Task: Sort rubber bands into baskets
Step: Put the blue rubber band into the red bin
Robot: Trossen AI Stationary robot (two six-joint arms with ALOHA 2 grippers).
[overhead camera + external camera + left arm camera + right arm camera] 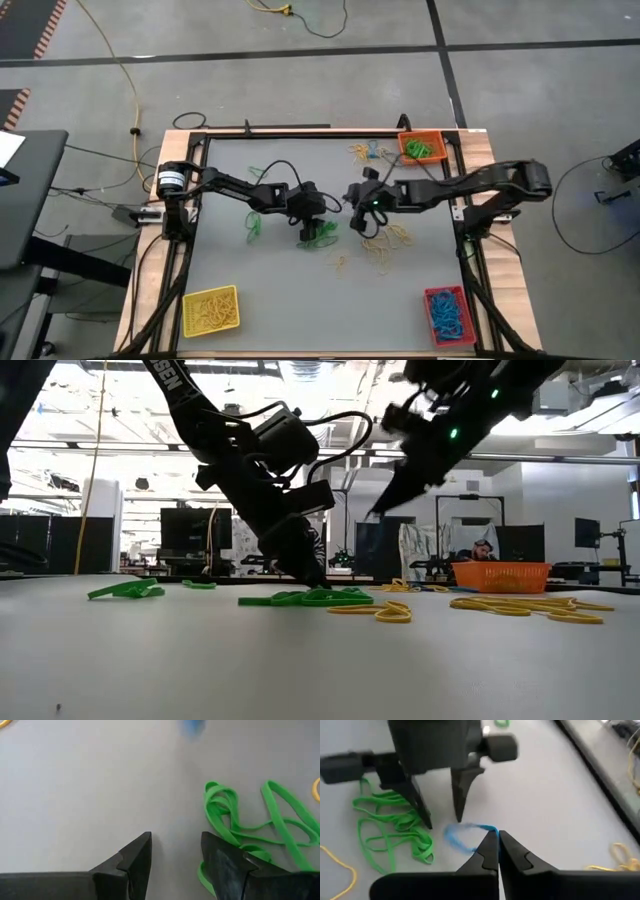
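The right gripper (496,851) is seen with its jaws pressed together on a thin blue rubber band (461,836), raised above the grey worktop (300,290). The left gripper (175,857) is held with its jaws spread, tips down at the worktop beside a tangle of green rubber bands (250,827). An orange plastic basket (421,148), a yellow plastic basket (210,310) and a red plastic basket (448,313) are set at the worktop's edges.
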